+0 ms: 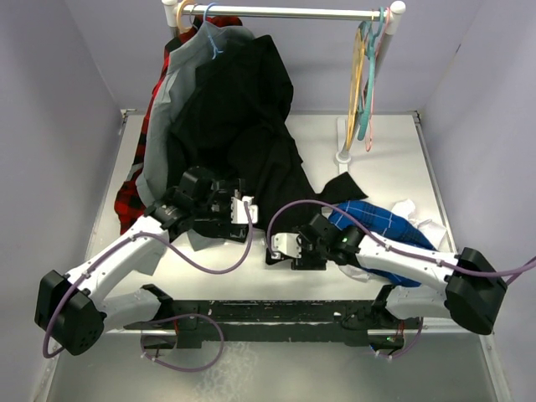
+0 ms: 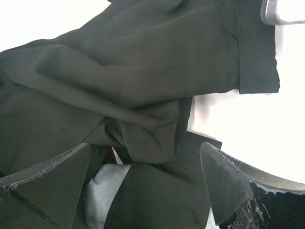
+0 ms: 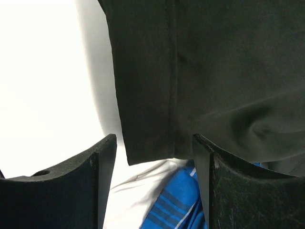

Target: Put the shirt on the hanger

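I am working two grippers. My left gripper point(image 1: 243, 209) is hanging wide open over the shirt point(image 1: 243, 109), one soft, creased black mass draping from the rail point(image 1: 285, 12) onto the table point(image 1: 389, 155). My right gripper point(image 1: 280, 245) is standing parted at its stitched hem, grasping nothing, beside one blue-checked shirt point(image 1: 377, 222). Three thin plastic hangers are dangling at the rail's right end: the hanger point(image 1: 358, 75), yellow-orange, one teal hanger point(image 1: 369, 105) and one pink hanger point(image 1: 375, 84).

Bare desk point(image 1: 398, 167) is left open right of the black shirt point(image 1: 251, 126), beneath the yellow-orange hanger point(image 1: 354, 84) and teal hanger point(image 1: 369, 105) hung from the rail point(image 1: 285, 12). The rack foot point(image 1: 343, 156) stands at its edge. The left is blocked by the grey shirt point(image 1: 172, 92); the near right by the blue-checked shirt point(image 1: 377, 219).
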